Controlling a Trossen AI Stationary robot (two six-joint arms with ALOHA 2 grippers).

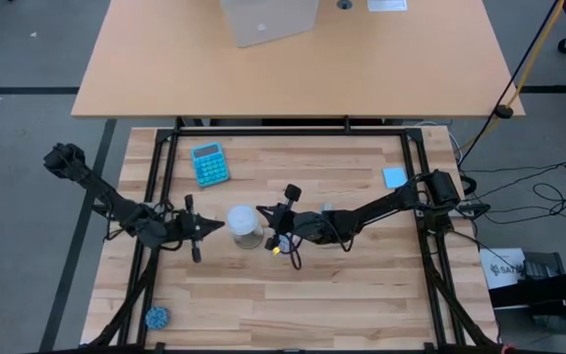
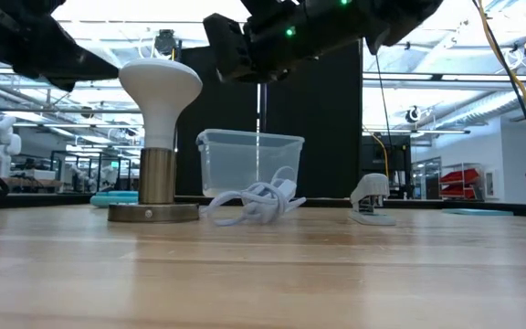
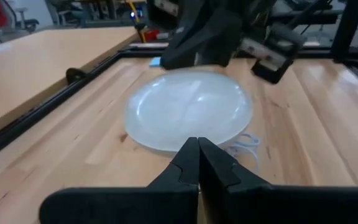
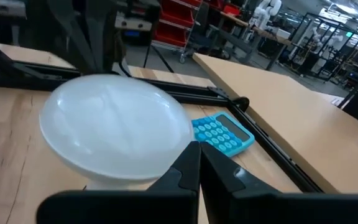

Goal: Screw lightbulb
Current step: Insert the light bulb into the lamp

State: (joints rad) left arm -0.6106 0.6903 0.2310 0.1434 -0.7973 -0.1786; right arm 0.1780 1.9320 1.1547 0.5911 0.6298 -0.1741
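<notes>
The white lightbulb (image 2: pixel 160 91) stands upright, dome up, with its narrow base in a brass-coloured socket (image 2: pixel 156 178) on a round disc (image 2: pixel 153 213) on the table. A white cord (image 2: pixel 254 203) lies coiled beside the disc. In the high view the bulb (image 1: pixel 245 224) is between my two grippers. My left gripper (image 1: pixel 219 226) is shut at the dome's left side, and its wrist view shows the dome (image 3: pixel 188 109) just past the fingertips (image 3: pixel 197 149). My right gripper (image 1: pixel 263 212) is shut at the dome's right side, with the dome (image 4: pixel 114 127) just past its fingertips (image 4: pixel 196 155). My left gripper has its shut fingertips level at the dome's rim (image 3: pixel 185 144), coming from the table's left; I cannot tell whether they touch it. My right gripper has its shut fingertips at the dome's rim (image 4: pixel 176 152), coming from the table's right; I cannot tell whether they touch it.
A blue calculator (image 1: pixel 209 163) lies at the far left of the table, a small blue pad (image 1: pixel 394 177) at the far right, and a blue ball (image 1: pixel 156 317) near the front left. The low view shows a clear plastic box (image 2: pixel 249 160) and a small white object (image 2: pixel 371 199) behind the bulb.
</notes>
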